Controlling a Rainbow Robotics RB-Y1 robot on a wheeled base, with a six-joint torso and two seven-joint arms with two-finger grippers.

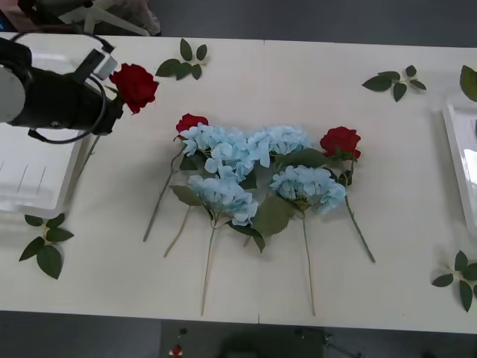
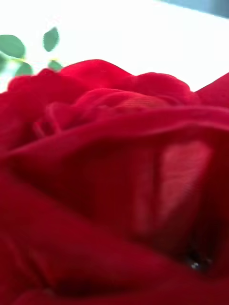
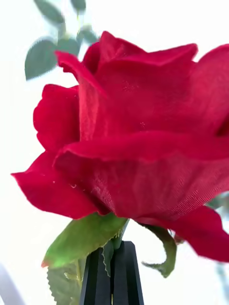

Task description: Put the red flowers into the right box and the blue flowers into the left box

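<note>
Left gripper (image 1: 113, 104) at the far left of the desk (image 1: 313, 89), beside the left box (image 1: 33, 175), its black fingers (image 3: 112, 276) clenched on the stem just below the head of 1 red rose (image 1: 135, 86), which is lifted clear of the desk; its stem (image 1: 86, 160) hangs down along the near corner of the left box. 2 more red flowers lie on the desk: 1 (image 1: 191, 122) at the left end of the blue flowers (image 1: 246, 171), touching them, and 1 (image 1: 340, 142) at their right end. The blue flowers lie clustered mid-desk, stems toward the near edge. The right box (image 1: 456, 160) sits at the right edge. Loose leaf sprigs (image 1: 393, 80) lie scattered near the corners. In the right wrist view a red rose head (image 2: 114, 190) sits very close to the camera; whether the right gripper's fingers are released or clenched cannot be told
</note>
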